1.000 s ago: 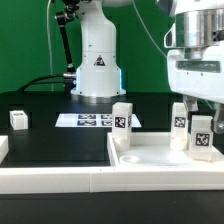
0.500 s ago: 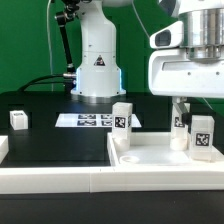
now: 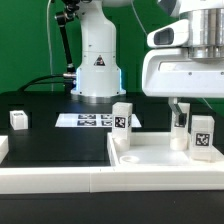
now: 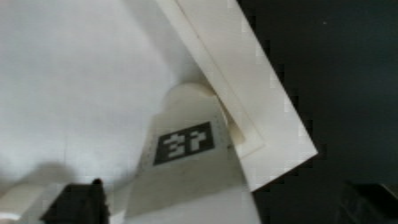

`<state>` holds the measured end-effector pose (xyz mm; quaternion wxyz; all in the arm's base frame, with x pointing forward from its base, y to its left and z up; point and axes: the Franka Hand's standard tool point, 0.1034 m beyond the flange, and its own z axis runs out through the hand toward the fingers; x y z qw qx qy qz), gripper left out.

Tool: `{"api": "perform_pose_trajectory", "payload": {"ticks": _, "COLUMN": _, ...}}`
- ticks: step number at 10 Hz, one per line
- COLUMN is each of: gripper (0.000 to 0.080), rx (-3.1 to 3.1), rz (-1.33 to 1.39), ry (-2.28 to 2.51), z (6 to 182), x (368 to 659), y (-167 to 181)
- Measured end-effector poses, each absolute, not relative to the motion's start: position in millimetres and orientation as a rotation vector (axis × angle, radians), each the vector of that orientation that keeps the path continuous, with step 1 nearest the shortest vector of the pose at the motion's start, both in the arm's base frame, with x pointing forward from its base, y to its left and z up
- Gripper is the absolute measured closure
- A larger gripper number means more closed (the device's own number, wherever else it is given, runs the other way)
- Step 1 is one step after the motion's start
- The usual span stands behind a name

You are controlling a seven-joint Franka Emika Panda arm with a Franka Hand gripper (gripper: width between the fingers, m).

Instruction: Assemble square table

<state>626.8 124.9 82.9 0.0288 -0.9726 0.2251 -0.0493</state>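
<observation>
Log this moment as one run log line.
gripper: open, hovers over leg | leg: upright on tabletop, near its rim | held: nothing

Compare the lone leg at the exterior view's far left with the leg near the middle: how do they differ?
The far-left leg sits alone on the black table, well apart from the tabletop; the middle leg stands close by the tabletop's back corner. The far-left leg looks squat; the middle leg looks tall and upright. Both are white blocks with a black-and-white tag.
</observation>
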Motion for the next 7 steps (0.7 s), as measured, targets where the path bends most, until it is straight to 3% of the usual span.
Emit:
{"api": "perform_pose_trajectory", "payload": {"ticks": 5, "gripper": 0.0151, "rx": -3.078, "rz": -0.164, "ry": 0.376, "z": 82.4, "x": 627.1, "y": 120.3}}
{"api": "perform_pose_trajectory", "payload": {"ticks": 6, "gripper": 0.0293, "rx": -3.089, "rz": -0.166, "ry": 0.301, "z": 82.4, "x": 627.3, "y": 119.2}}
{"api": "perform_pose_trajectory", "payload": {"ticks": 7, "gripper": 0.0293, "rx": -3.088, "rz": -0.166, "ry": 0.315, "z": 82.4, "x": 627.3, "y": 119.2}}
